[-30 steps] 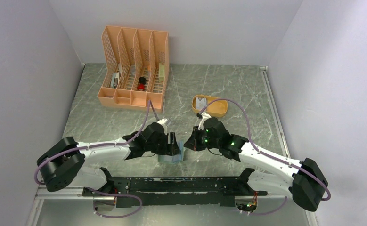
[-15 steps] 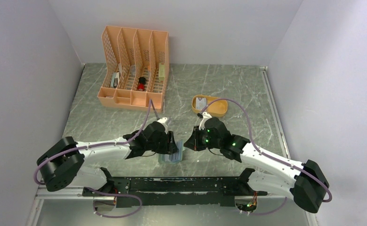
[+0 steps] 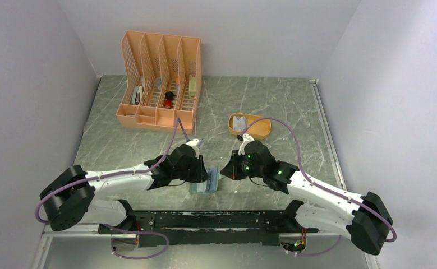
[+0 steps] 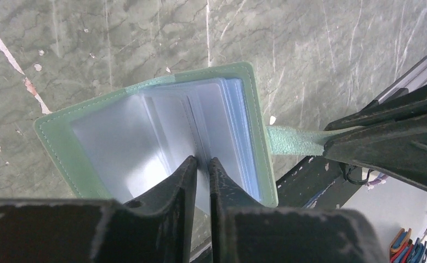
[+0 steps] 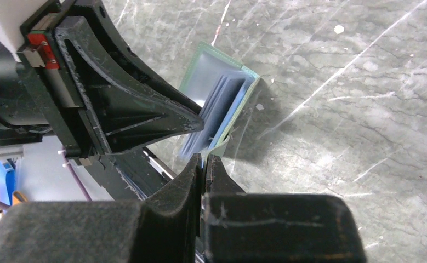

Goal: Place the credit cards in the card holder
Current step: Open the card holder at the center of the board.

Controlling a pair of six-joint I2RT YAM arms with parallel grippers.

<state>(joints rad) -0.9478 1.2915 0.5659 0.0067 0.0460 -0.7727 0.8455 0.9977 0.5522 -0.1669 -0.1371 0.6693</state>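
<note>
The sage-green card holder (image 3: 204, 185) stands open on the marble near the front edge, between both grippers. In the left wrist view its clear sleeves (image 4: 118, 142) fan out inside the green cover (image 4: 52, 137). My left gripper (image 4: 201, 160) is shut on one clear sleeve near the spine. My right gripper (image 5: 204, 158) is shut on the holder's green snap tab (image 4: 293, 139), pulling it to the right. A pale credit card (image 3: 238, 121) lies in the mustard tray (image 3: 259, 133) behind the right arm.
A peach lattice desk organizer (image 3: 160, 78) with small items stands at the back left. The black mounting rail (image 3: 205, 221) runs along the near edge just in front of the holder. Walls close in on both sides.
My left gripper has closed from wide open onto a sleeve of the card holder. The holder's leaves have drawn together and stand more upright. The right gripper kept its hold on the tab.
</note>
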